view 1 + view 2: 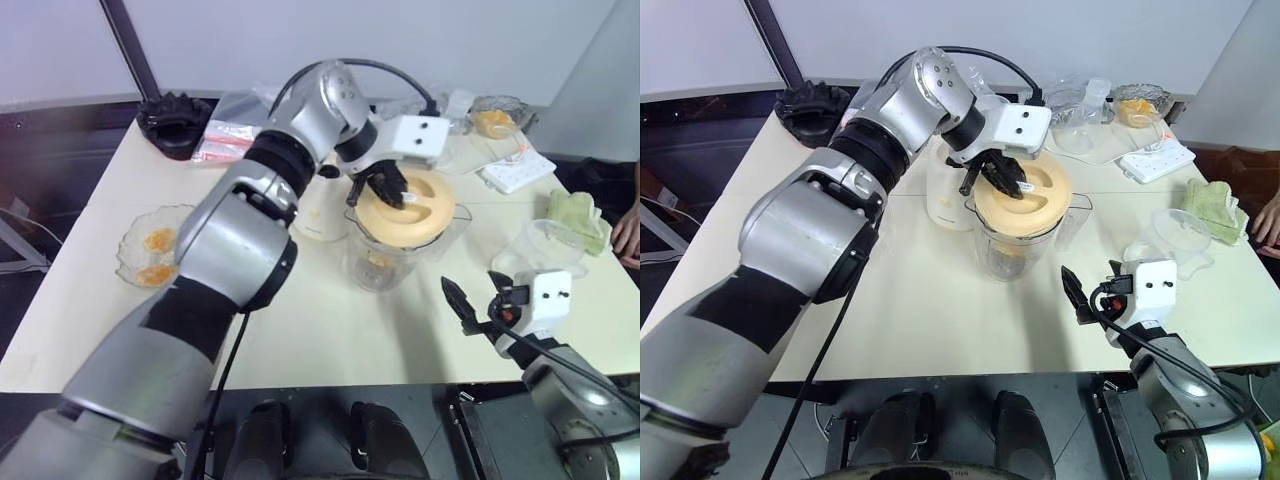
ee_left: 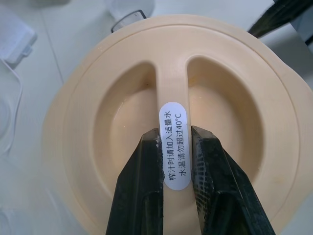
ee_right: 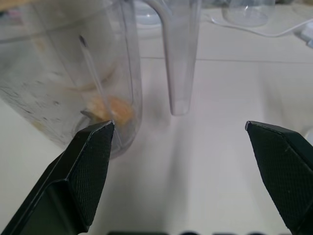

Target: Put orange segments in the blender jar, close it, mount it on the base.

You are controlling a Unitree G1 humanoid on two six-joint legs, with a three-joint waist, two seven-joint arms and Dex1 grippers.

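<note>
The clear blender jar [image 1: 385,262] stands mid-table with orange segments [image 3: 115,108] at its bottom. A pale-orange lid [image 1: 425,215] lies tilted on the jar's rim. My left gripper [image 2: 174,133] comes down from above, shut on the lid's labelled centre ridge. My right gripper [image 3: 179,125] hovers low near the table's front right, open and empty, facing the jar and its handle [image 3: 181,58]. The cream-white base [image 1: 945,195] stands just behind the jar, partly hidden by my left arm. More orange segments [image 1: 158,240] lie in a scalloped glass bowl [image 1: 135,250] at the left.
A black jagged-rimmed piece [image 1: 178,122] and a plastic bag [image 1: 228,140] sit at the back left. At the right are a white power strip [image 1: 517,170], a green cloth [image 1: 578,218], a clear round cup [image 1: 540,245] and a person's hand [image 1: 630,225].
</note>
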